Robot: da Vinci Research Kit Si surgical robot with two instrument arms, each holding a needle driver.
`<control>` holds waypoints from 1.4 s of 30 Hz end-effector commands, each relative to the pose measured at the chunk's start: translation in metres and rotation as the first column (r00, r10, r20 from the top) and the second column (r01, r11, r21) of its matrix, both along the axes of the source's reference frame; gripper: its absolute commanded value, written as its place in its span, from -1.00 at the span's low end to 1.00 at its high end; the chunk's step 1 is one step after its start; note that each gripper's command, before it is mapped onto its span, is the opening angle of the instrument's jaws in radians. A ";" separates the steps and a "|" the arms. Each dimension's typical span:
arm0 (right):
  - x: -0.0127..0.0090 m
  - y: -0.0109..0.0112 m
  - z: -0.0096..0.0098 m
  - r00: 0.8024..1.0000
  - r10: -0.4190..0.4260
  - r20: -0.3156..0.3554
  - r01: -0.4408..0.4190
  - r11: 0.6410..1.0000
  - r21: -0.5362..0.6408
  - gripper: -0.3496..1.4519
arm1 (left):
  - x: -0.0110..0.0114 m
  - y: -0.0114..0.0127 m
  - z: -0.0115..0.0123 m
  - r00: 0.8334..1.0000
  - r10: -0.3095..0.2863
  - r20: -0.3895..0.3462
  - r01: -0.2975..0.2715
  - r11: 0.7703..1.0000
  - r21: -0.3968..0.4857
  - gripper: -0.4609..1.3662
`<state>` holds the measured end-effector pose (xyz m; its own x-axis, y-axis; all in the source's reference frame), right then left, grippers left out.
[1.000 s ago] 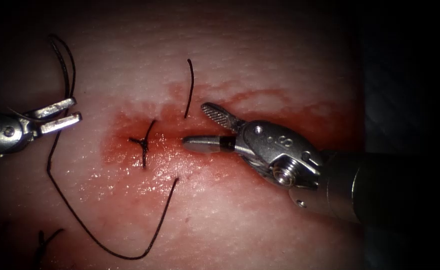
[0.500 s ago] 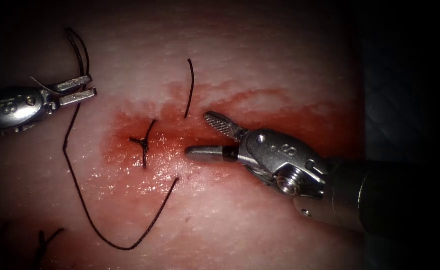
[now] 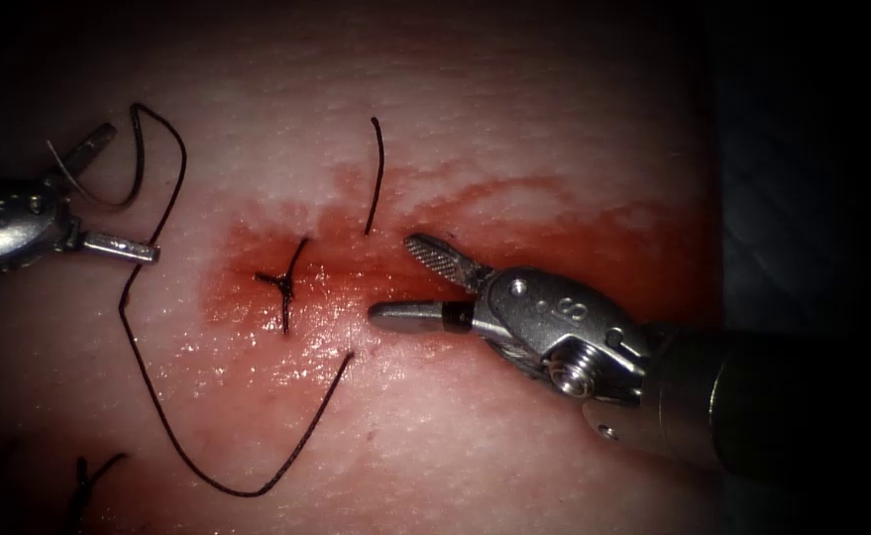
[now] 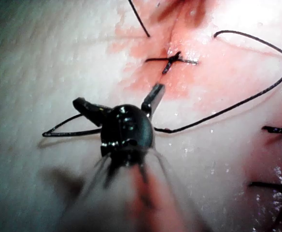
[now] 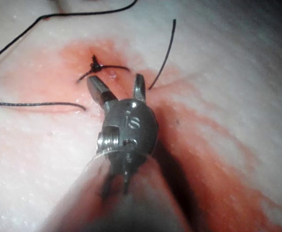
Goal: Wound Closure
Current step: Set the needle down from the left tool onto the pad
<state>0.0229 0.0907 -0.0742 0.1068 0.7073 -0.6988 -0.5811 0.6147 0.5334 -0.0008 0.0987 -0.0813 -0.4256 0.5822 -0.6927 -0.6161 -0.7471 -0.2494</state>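
My left tool (image 3: 133,192) stands left of the cut with its jaws spread wide and nothing gripped. The dark thread (image 3: 158,396) loops between those jaws. It then sweeps down and round to enter the skin below the knot (image 3: 281,282) on the cut. A thin pale sliver (image 3: 58,163) by the upper jaw joins the loop; I cannot tell if it is the needle. My right tool (image 3: 392,277) sits just right of the knot, jaws open and empty. The left wrist view shows the left tool (image 4: 118,94) over the thread (image 4: 257,94). The right wrist view shows the right tool (image 5: 115,79) near the knot (image 5: 95,65).
The stitch's short tail comes out of the skin above the right tool, also in the right wrist view (image 5: 165,53). Red fluid (image 3: 554,228) stains the tissue along the cut. More thread ends (image 3: 88,476) sit at the lower left.
The left tool's jaws were partly open around the thread. They rose, then opened wide, and the thread loop now lies free between them. The right tool drifted slightly lower, still open.
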 end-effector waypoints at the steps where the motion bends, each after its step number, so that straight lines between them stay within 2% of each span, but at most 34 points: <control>1: 0.0000 0.0000 0.0000 1.000 -0.002 -0.002 0.002 1.000 0.000 0.73 | 0.0003 -0.0001 -0.0002 1.000 0.005 -0.007 -0.005 1.000 0.003 0.83; 6: 0.0002 -0.0002 0.0000 1.000 -0.002 0.001 0.002 1.000 0.000 0.73 | 0.0028 -0.0010 -0.0005 1.000 0.027 -0.002 -0.027 1.000 0.010 0.78; 11: 0.0005 -0.0003 0.0000 1.000 -0.006 0.000 0.006 1.000 0.002 0.71 | 0.0065 -0.0013 -0.0009 0.996 0.066 -0.055 -0.063 0.997 0.044 0.76; 14: 0.0005 -0.0003 0.0000 1.000 -0.008 -0.003 0.008 1.000 0.002 0.71 | 0.0077 -0.0011 -0.0012 0.995 0.067 -0.074 -0.063 0.997 0.048 0.77; 19: 0.0005 -0.0003 0.0000 1.000 -0.011 -0.001 0.011 1.000 -0.002 0.70 | 0.0099 -0.0003 -0.0026 0.985 0.089 -0.148 -0.083 0.996 0.041 0.77; 23: 0.0005 -0.0003 0.0001 1.000 -0.014 0.001 0.014 1.000 -0.007 0.70 | 0.0114 0.0007 -0.0041 0.970 0.105 -0.221 -0.097 0.994 0.043 0.76; 26: 0.0004 -0.0002 0.0001 1.000 -0.015 0.001 0.015 1.000 -0.007 0.69 | 0.0113 0.0012 -0.0048 0.969 0.106 -0.225 -0.097 0.994 0.047 0.68; 28: 0.0003 -0.0002 0.0002 1.000 -0.015 0.001 0.015 1.000 -0.007 0.69 | 0.0109 0.0014 -0.0050 0.972 0.094 -0.216 -0.089 0.995 0.035 0.50; 30: 0.0003 -0.0002 0.0002 1.000 -0.015 0.000 0.015 1.000 -0.007 0.69 | 0.0105 0.0015 -0.0049 0.974 0.082 -0.213 -0.077 0.997 0.027 0.42; 31: 0.0003 -0.0002 0.0002 1.000 -0.015 0.001 0.015 1.000 -0.007 0.69 | 0.0102 0.0015 -0.0048 0.974 0.081 -0.212 -0.077 0.997 0.027 0.29; 34: 0.0003 -0.0002 0.0002 1.000 -0.017 0.002 0.017 1.000 -0.006 0.69 | 0.0094 0.0017 -0.0046 0.975 0.069 -0.210 -0.066 0.998 0.021 0.20; 37: 0.0003 -0.0001 0.0003 1.000 -0.018 0.004 0.018 1.000 -0.004 0.68 | 0.0081 0.0017 -0.0049 0.980 0.054 -0.190 -0.055 0.998 -0.003 -0.07; 40: 0.0003 -0.0001 0.0004 1.000 -0.018 0.005 0.018 1.000 -0.004 0.69 | 0.0067 0.0017 -0.0052 0.984 0.067 -0.162 -0.069 0.998 -0.003 -0.08; 42: 0.0004 0.0000 0.0006 1.000 -0.021 0.007 0.021 1.000 -0.009 0.68 | 0.0050 0.0014 -0.0054 0.985 0.088 -0.152 -0.090 0.996 -0.007 -0.09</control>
<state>0.0233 0.0907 -0.0736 0.1261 0.6991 -0.7038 -0.5734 0.6303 0.5234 0.0033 0.1000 -0.0868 -0.5764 0.5246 -0.6265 -0.5734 -0.8059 -0.1474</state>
